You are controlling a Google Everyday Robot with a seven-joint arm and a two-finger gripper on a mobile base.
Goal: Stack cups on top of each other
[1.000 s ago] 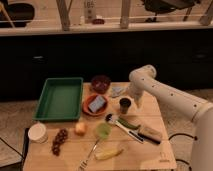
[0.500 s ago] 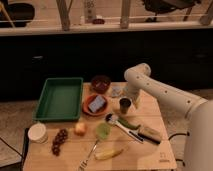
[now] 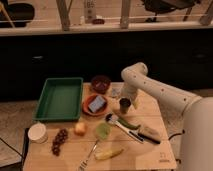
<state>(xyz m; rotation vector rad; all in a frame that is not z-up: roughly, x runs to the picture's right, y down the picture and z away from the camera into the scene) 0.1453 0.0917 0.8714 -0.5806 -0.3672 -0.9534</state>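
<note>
The dark grey-brown cup stands upright on the wooden table, right of an orange plate. The pale lime green cup stands nearer the front, left of and below the dark cup. My gripper hangs from the white arm's bent elbow and sits just behind and right of the dark cup. The gripper does not hide the cup's top.
A green tray lies at the left. A dark red bowl is at the back, with the orange plate holding a blue sponge in front of it. A white tub, grapes, a round fruit, a fork, a banana and utensils fill the front.
The arm has swung left and its elbow has bent more. The gripper has come down closer to the dark cup. The cups have not moved.
</note>
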